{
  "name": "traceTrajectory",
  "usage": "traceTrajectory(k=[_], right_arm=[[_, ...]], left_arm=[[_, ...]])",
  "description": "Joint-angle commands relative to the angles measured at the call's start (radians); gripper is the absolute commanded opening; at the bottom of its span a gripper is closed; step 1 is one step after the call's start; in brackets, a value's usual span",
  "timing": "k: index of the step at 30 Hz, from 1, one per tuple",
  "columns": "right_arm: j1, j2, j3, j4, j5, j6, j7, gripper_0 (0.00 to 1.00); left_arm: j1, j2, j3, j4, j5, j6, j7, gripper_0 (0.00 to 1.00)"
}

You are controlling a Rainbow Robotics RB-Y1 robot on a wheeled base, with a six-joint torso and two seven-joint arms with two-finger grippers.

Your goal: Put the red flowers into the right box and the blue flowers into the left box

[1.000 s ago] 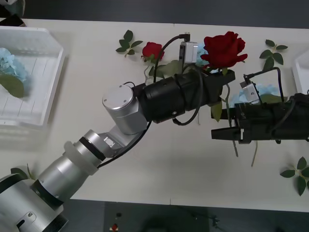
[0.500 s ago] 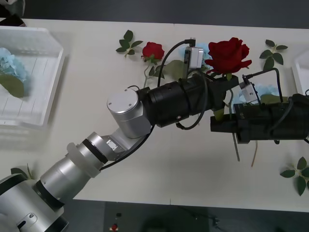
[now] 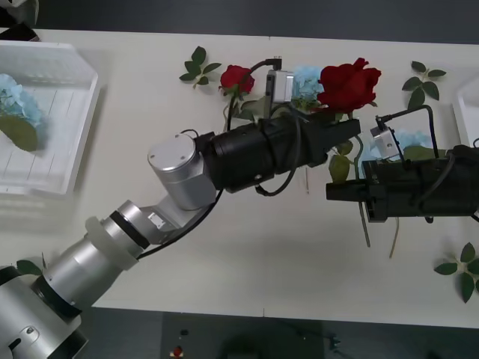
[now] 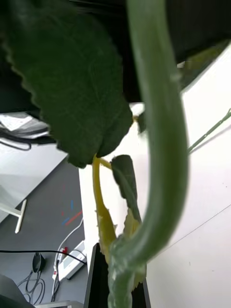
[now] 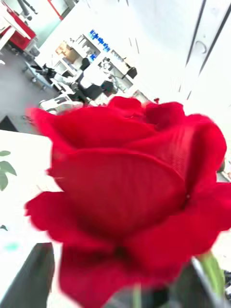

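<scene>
Front view: the left hand (image 3: pixel 346 129) is letting go of a red rose (image 3: pixel 349 84) below its bloom and has drawn back slightly. The right hand (image 3: pixel 334 193) is clamped on the stem's lower end (image 4: pixel 159 144), so a handover toward the right box (image 3: pixel 465 112) looks underway above the worktop (image 3: pixel 262 254).

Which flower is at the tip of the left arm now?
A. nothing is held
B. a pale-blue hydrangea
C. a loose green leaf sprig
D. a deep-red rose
D: the left end effector is letting go of the stem just under a large red rose, whose bloom stands above the black fingers in the front view.
</scene>
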Motion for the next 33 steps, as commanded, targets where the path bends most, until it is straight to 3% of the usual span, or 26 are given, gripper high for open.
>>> traceTrajectory(k=[1, 9, 14, 17, 24, 27, 33], right_arm=[[-0.011, -0.008, -0.011, -0.009, -0.028, 0.005, 0.023, 0.0], [-0.011, -0.103, -0.015, -0.006, -0.08, -0.041, -0.045, 0.0], [-0.012, -0.258, -0.015, -0.005, -0.114, -0.122, -0.192, 0.0], [-0.011, -0.376, -0.015, -0.005, -0.112, -0.191, -0.316, 0.0], [-0.011, -0.568, -0.015, 0.051, -0.014, -0.322, -0.565, 0.0], [-0.011, -0.617, -0.014, 0.094, 0.087, -0.383, -0.646, 0.0], [-0.011, -0.637, -0.014, 0.164, 0.303, -0.463, -0.815, 0.0]], left_arm=[[0.006, 0.123, 0.0, -0.114, 0.06, 0.007, -0.001, 0.74], [0.07, 0.356, 0.01, -0.206, 0.204, 0.007, -0.001, 0.74], [0.059, 0.48, 0.056, -0.186, 0.182, 0.01, -0.001, 0.75], [0.007, 0.537, 0.056, -0.108, 0.176, 0.058, -0.001, 0.74], [-0.192, 0.53, 0.057, 0.247, 0.175, 0.315, 0.163, 0.75], [-0.287, 0.487, 0.057, 0.397, 0.089, 0.387, 0.244, 0.75], [-0.376, 0.385, 0.057, 0.535, -0.111, 0.354, 0.365, 0.74]])
